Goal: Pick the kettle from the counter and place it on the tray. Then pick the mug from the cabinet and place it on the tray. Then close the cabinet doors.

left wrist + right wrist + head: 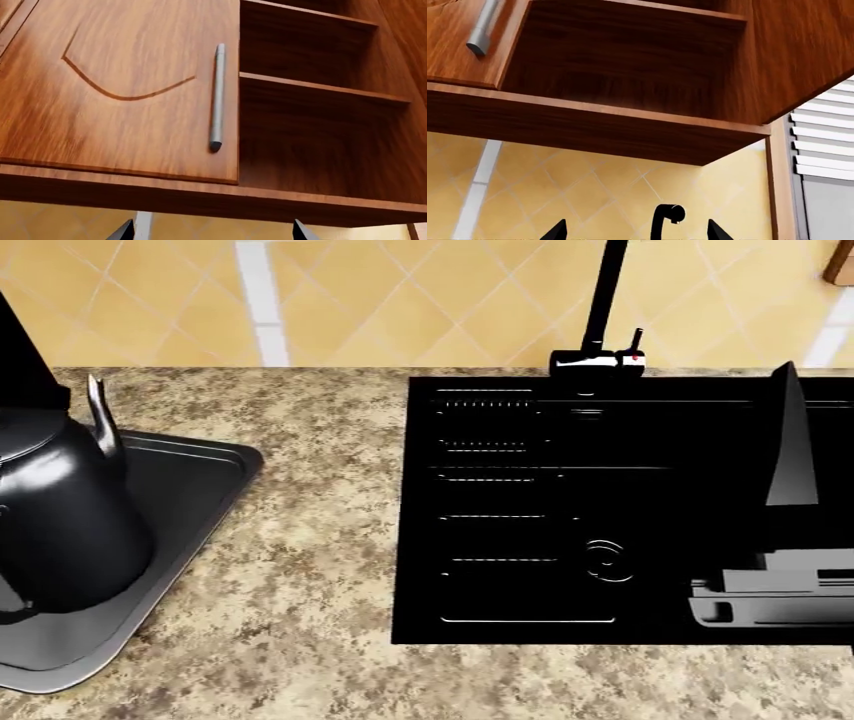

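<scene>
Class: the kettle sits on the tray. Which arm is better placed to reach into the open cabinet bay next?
Probably the right: its wrist view looks straight into the open bay, jaws apart. The left wrist view faces the closed door, with the bay off to one side.

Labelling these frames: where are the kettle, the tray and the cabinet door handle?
kettle (60,530): head view, its body.
tray (200,480): head view, bare floor.
cabinet door handle (217,95): left wrist view, mid-bar.

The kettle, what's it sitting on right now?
The kettle stands on the dark-grey tray, which lies on the granite counter. The tray's right and front rim show; the part beneath the kettle's base is covered. No mug is visible on it.
</scene>
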### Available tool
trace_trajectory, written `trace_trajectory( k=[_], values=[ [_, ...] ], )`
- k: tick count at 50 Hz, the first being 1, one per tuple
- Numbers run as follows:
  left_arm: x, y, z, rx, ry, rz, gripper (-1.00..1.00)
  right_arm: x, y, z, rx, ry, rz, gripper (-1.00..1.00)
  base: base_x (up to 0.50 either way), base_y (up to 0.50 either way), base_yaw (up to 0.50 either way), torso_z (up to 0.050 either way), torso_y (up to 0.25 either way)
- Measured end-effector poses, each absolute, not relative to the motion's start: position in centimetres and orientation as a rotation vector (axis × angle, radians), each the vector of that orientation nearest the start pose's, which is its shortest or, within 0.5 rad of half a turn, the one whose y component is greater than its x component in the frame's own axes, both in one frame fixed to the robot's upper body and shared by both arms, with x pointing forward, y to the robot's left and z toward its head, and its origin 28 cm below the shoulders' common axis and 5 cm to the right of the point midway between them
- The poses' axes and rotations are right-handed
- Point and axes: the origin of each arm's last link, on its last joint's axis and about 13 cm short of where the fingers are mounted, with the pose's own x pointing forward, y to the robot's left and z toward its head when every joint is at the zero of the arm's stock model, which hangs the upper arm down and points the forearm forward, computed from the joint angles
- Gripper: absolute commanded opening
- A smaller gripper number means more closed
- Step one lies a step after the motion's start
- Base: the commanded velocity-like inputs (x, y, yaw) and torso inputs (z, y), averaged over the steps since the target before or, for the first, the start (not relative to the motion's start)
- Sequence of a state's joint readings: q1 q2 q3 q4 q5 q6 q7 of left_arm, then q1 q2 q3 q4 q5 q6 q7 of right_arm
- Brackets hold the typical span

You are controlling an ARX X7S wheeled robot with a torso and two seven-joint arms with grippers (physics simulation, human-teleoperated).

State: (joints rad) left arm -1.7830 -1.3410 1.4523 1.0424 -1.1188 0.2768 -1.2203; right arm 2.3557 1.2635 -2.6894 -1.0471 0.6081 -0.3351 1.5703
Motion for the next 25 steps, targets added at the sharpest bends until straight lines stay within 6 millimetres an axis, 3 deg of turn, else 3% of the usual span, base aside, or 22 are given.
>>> trace_trajectory(
  k=[25],
  values=[
    [12.72, 23.05, 31.27, -0.129, -0.823, -0.127, 1.00, 12.21, -13.02, 25.04, -0.133, -0.696, -0.032, 1.00, 0.00, -0.50, 0.00, 0.000, 0.000]
  ],
)
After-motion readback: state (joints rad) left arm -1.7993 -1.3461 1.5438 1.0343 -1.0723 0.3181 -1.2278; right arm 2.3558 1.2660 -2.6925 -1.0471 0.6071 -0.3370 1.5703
